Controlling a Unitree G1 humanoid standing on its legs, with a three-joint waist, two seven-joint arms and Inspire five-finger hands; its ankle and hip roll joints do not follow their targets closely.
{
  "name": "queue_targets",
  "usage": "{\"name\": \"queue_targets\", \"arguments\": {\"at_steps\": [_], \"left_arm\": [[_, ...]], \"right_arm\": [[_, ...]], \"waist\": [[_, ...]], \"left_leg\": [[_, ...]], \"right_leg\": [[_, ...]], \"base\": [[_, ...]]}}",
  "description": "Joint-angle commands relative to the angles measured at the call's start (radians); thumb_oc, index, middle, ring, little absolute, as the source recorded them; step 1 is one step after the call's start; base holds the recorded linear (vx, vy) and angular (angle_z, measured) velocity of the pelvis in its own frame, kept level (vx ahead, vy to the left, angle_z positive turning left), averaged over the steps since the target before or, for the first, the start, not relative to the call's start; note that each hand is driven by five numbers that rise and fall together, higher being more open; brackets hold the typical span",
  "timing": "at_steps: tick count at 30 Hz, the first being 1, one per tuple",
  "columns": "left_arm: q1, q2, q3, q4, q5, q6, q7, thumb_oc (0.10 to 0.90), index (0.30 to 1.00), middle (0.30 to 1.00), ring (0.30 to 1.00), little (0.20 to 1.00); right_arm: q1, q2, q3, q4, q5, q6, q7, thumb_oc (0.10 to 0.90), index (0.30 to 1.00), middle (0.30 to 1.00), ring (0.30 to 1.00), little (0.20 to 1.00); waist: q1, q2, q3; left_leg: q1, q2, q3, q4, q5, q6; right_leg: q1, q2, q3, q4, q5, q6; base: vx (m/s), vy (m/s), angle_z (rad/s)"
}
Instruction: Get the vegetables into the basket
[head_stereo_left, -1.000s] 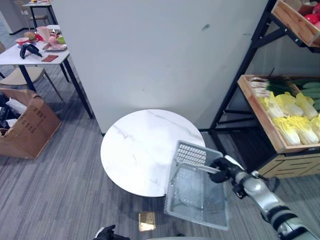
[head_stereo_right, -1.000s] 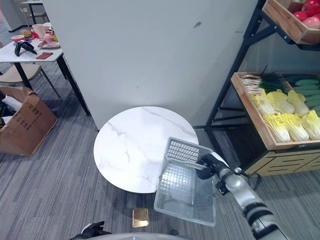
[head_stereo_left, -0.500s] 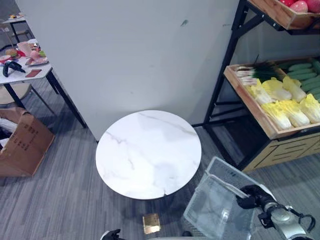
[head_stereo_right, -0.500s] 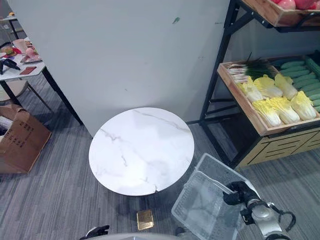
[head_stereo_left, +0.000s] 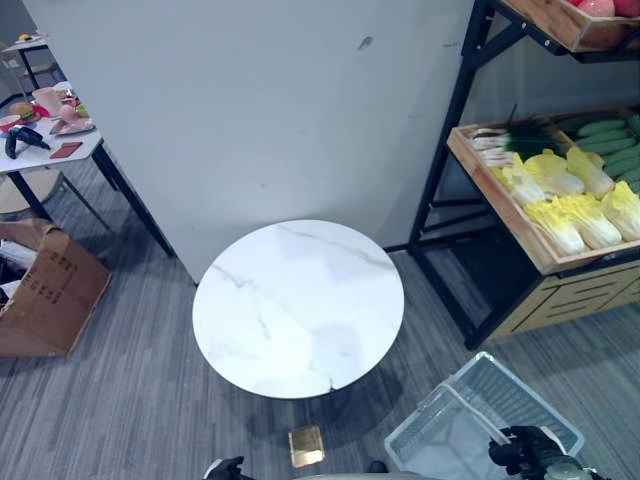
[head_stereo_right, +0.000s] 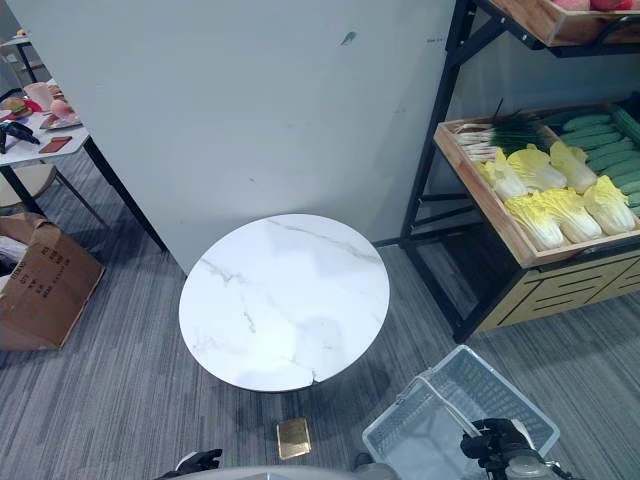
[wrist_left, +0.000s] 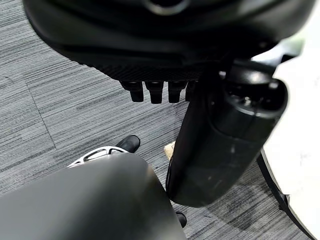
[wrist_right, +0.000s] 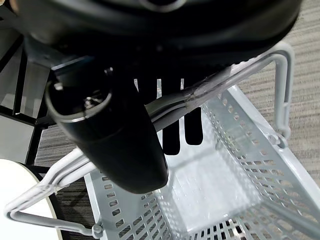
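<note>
The empty basket (wrist_right: 210, 190) was carried by its handle, around which the right hand (wrist_right: 115, 145) was curled, near right of the round table (head_stereo_left: 298, 308), while the vegetables (head_stereo_left: 570, 195) lay unpicked on the far-right shelf (head_stereo_left: 520, 235).

The left hand (wrist_left: 165, 45) is a black bulk with a finely stippled underside. Its thumb (wrist_left: 225, 145) is a thick, glossy black cylinder with a rounded end and a round cap at the joint (faint pale scuffs show on its side). The right hand (wrist_right: 165, 25) is the same smooth black. Its thumb (wrist_right: 117, 150) carries a thin silvery ring round the joint cap, and its fingers (wrist_right: 193, 127) are flat dark strips. From the head views a silver-grey wrist (head_stereo_left: 556, 470) adjoins it.
</note>
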Motion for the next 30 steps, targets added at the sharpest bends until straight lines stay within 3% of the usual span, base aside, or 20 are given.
{"name": "queue_targets", "arguments": {"at_steps": [1,14,19,24,29,30], "left_arm": [[-0.028,-0.002,-0.018,0.050,0.030,-0.013,0.008,0.900,1.000,1.000,1.000,1.000],[-0.036,0.004,-0.026,0.048,0.055,-0.017,0.011,0.900,1.000,1.000,1.000,1.000],[-0.061,0.015,-0.043,0.037,0.072,-0.025,0.013,0.900,1.000,1.000,1.000,1.000],[-0.089,0.030,-0.044,0.034,0.076,-0.029,0.024,0.900,1.000,1.000,1.000,1.000],[-0.102,0.055,-0.025,0.018,0.052,-0.029,0.034,0.900,1.000,1.000,1.000,1.000],[-0.102,0.055,-0.025,0.018,0.052,-0.029,0.034,0.900,1.000,1.000,1.000,1.000]], "right_arm": [[-0.123,0.001,-0.031,-0.001,0.073,-0.101,-0.013,0.400,0.300,0.300,0.300,0.300],[-0.134,0.026,0.002,-0.036,0.066,-0.089,-0.007,0.400,0.300,0.300,0.300,0.300],[-0.166,0.039,0.043,-0.059,0.039,-0.081,-0.002,0.400,0.300,0.300,0.300,0.300],[-0.204,0.075,0.051,-0.091,0.097,-0.086,-0.007,0.400,0.300,0.300,0.300,0.300],[-0.226,0.103,0.070,-0.122,0.130,-0.093,-0.009,0.400,0.300,0.300,0.300,0.300],[-0.226,0.103,0.070,-0.122,0.130,-0.093,-0.009,0.400,0.300,0.300,0.300,0.300]], "waist": [[0.009,-0.066,-0.009],[-0.010,-0.075,0.008],[-0.023,-0.089,0.022],[-0.039,-0.108,0.037],[-0.018,-0.104,0.053],[-0.019,-0.104,0.054]], "left_leg": [[0.036,-0.018,-0.020,0.002,-0.016,-0.030],[0.022,-0.051,0.018,0.002,-0.036,-0.006],[0.008,-0.069,0.053,0.002,-0.045,0.004],[-0.014,-0.072,0.103,0.002,-0.049,0.007],[-0.019,-0.027,0.160,0.002,-0.037,0.000],[-0.019,-0.027,0.159,0.002,-0.037,0.000]], "right_leg": [[0.024,-0.020,0.018,0.051,-0.034,0.066],[-0.039,-0.046,0.063,0.071,0.011,0.097],[-0.085,-0.059,0.105,0.084,0.044,0.126],[-0.146,-0.061,0.143,0.091,0.094,0.161],[-0.175,-0.106,0.016,0.152,0.089,0.157],[-0.175,-0.106,0.015,0.152,0.089,0.157]], "base": [[0.00,0.022,0.06],[-0.02,0.061,-0.06],[-0.05,0.102,-0.23],[-0.06,0.052,-0.33],[-0.07,-0.038,-0.49],[-0.07,-0.057,-0.41]]}}
